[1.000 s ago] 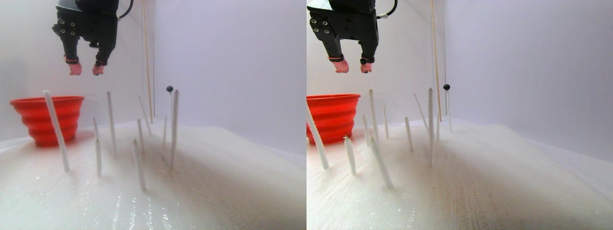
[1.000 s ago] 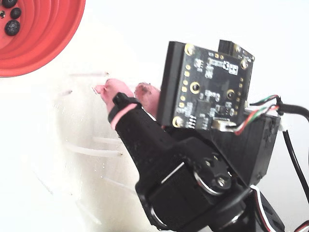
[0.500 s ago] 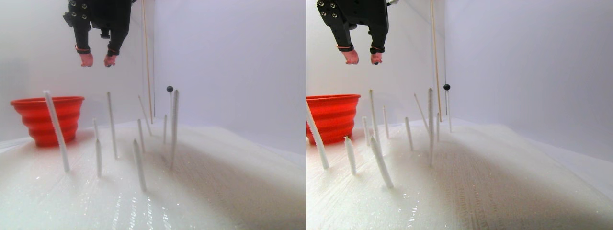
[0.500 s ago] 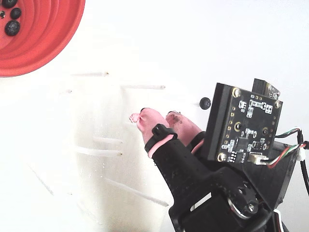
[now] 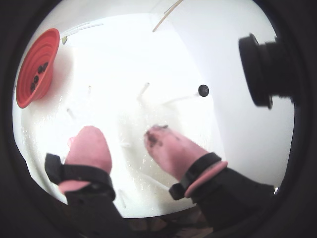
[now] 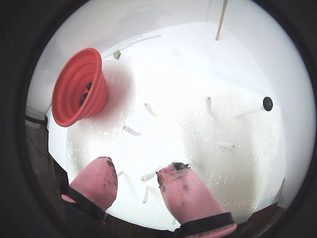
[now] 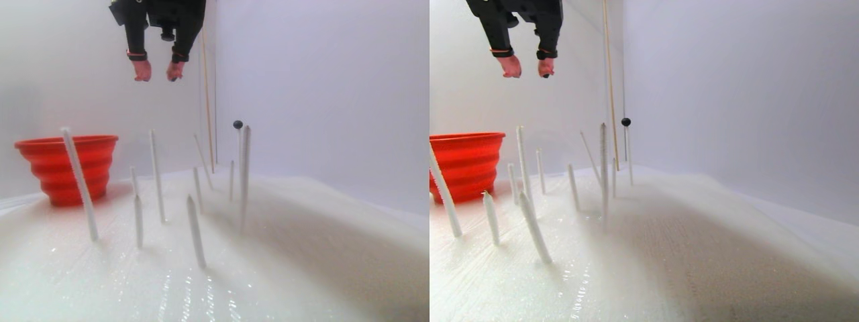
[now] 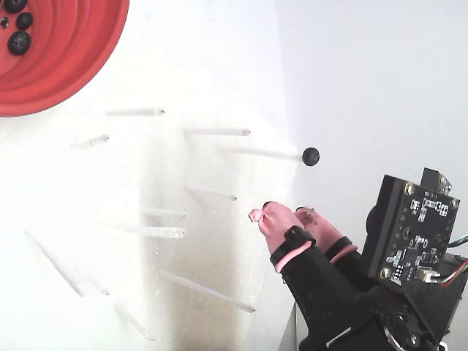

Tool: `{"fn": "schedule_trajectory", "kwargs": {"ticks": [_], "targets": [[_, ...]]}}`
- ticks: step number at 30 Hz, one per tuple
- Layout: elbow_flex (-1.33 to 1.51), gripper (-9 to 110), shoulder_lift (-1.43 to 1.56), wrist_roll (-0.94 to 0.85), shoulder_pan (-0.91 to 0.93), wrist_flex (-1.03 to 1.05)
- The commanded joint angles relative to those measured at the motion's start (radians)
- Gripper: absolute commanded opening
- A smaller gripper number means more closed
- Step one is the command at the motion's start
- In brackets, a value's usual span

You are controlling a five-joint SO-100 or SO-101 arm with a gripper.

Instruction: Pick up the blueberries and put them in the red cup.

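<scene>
Approach is the step in hand: the end effector (image 5: 121, 144), parted and empty, hangs high over the worktop (image 5: 119, 64). One berry (image 5: 203, 90) sits atop a stalk at two o'clock of it in a wrist view, others lie in the cup (image 5: 35, 67); next it likely must descend and straddle that berry.

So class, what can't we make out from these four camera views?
- How many blueberries lie in the red cup: the stereo pair sees only its wall; the fixed view's edge cuts the cup.
- The arm behind the gripper: cut off in every view.
- White pegs: washed out by glare in a wrist view.
</scene>
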Motion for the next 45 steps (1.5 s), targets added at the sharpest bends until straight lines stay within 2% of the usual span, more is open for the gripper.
{"fn": "schedule_trajectory", "kwargs": {"ticks": [1,25,45], "targets": [[-0.020,16,0.103,-0.012,0.031,0.021],[0.084,16,0.382,-0.064,0.193,0.186],[0.020,16,0.213,-0.055,0.284,0.091]]}}
